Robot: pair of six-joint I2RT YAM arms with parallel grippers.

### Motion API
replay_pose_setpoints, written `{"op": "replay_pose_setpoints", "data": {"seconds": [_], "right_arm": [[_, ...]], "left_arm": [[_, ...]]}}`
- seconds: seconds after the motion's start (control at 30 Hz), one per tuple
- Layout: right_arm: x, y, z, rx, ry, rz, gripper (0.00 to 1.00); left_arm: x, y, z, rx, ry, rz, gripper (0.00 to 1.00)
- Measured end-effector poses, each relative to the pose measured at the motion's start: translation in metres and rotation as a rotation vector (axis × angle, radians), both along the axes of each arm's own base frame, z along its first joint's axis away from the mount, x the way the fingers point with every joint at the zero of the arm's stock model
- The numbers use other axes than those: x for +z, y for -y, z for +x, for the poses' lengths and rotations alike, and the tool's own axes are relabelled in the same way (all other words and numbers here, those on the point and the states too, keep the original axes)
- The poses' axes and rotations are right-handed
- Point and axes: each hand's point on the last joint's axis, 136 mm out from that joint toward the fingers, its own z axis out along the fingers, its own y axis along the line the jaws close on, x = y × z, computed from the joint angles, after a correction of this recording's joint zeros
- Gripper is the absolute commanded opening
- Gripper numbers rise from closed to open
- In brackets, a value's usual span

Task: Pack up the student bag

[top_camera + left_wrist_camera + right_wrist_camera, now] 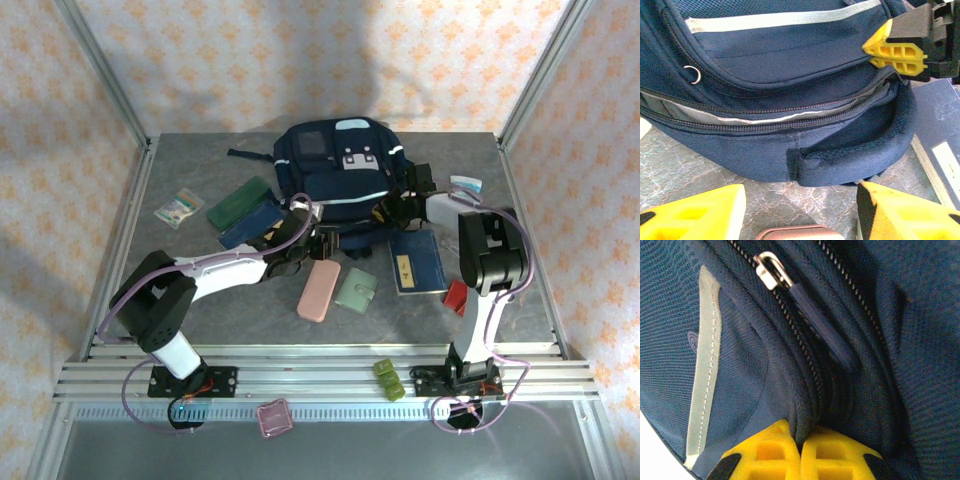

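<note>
A: Left gripper (303, 243), what's it doing?
B: Jaws are standing wide, gripping nothing. It's hovering just in front of the student bag's (335, 165) lower front edge, over the pink case (319, 290), probably waiting to help open it
A: Where's the bag sitting?
B: It's lying mid-table toward the back, between both arms
A: Right gripper (800, 455)?
B: It's pinching tight on a fold of bag fabric beside the zip, near the zipper pull (771, 271). I'm guessing it's bracing the cloth so the zip can run
</note>
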Motion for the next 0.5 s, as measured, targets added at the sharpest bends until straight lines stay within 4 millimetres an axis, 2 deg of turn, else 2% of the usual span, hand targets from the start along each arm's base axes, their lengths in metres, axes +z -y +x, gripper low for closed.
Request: {"op": "replay_pose_setpoints", "data": {"seconds": [0.1,0.2,0.43,0.5], "right_arm": [[0.007,0.0,0.0,0.001,0.011,0.004,0.0],[0.023,-0.001,0.001,0.0,0.039,0.009,0.0],[0.084,-0.005,0.009,0.003,0.163,0.054,0.0],[0.091,-0.007,0.011,0.006,0.173,0.069,0.0]], "left_arm": [[0.001,-0.004,0.002,0.006,0.01,0.028,0.62],[0.006,-0.005,0.005,0.007,0.023,0.056,0.62],[0.043,0.001,0.02,-0.021,0.108,0.079,0.63],[0.054,0.004,0.024,-0.037,0.133,0.088,0.64]]}}
